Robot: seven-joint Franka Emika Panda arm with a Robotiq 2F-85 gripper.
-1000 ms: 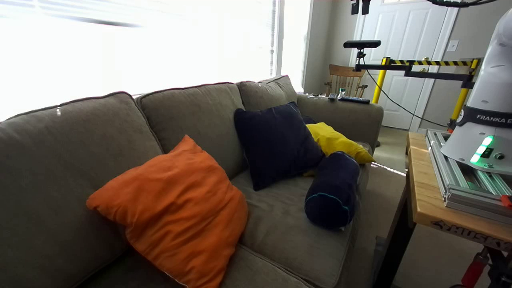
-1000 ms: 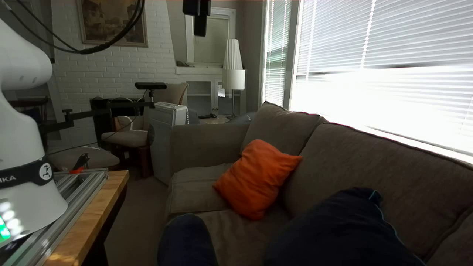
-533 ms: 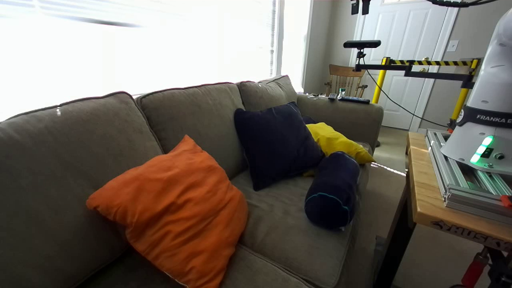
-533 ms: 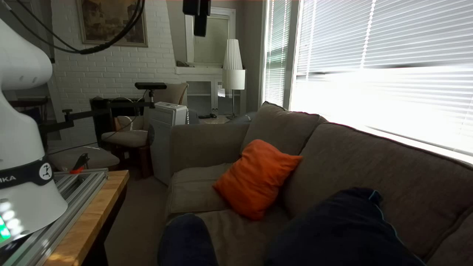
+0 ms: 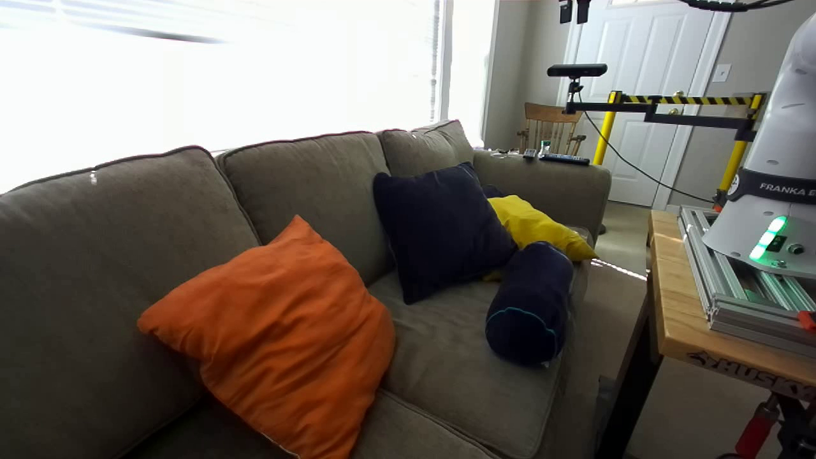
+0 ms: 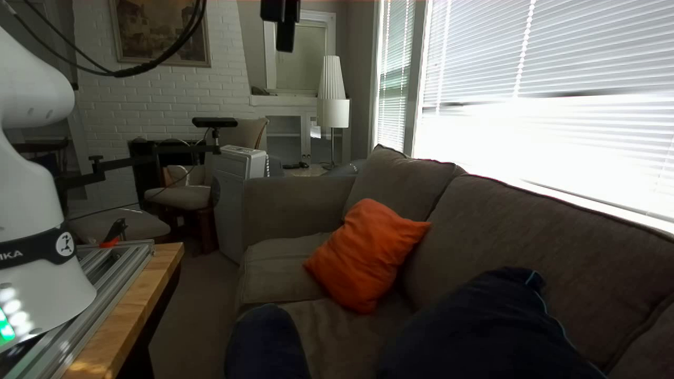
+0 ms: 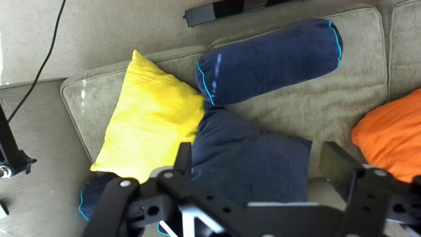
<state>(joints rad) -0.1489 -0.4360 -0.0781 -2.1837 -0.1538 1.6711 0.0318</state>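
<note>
My gripper (image 7: 256,146) is open and empty in the wrist view, fingers wide apart. Its black fingertips hang at the top edge in both exterior views (image 5: 574,11) (image 6: 281,23), high above the sofa. Below it lies a navy square pillow (image 7: 250,161), leaning on the sofa back in an exterior view (image 5: 446,229). A navy bolster with teal piping (image 7: 269,61) lies on the seat by the front edge. A yellow pillow (image 7: 154,118) lies beside the navy ones. An orange pillow (image 7: 394,131) rests farther along the sofa (image 6: 366,258). Another navy cushion (image 7: 93,197) is partly hidden behind the gripper.
The grey-brown sofa (image 5: 306,185) stands under a bright window. The arm base sits on a wooden table (image 5: 666,306) facing it. A camera on a black bracket (image 5: 577,70) stands near the sofa's end. Remotes (image 5: 564,159) lie on the armrest. A lamp (image 6: 333,95) stands behind.
</note>
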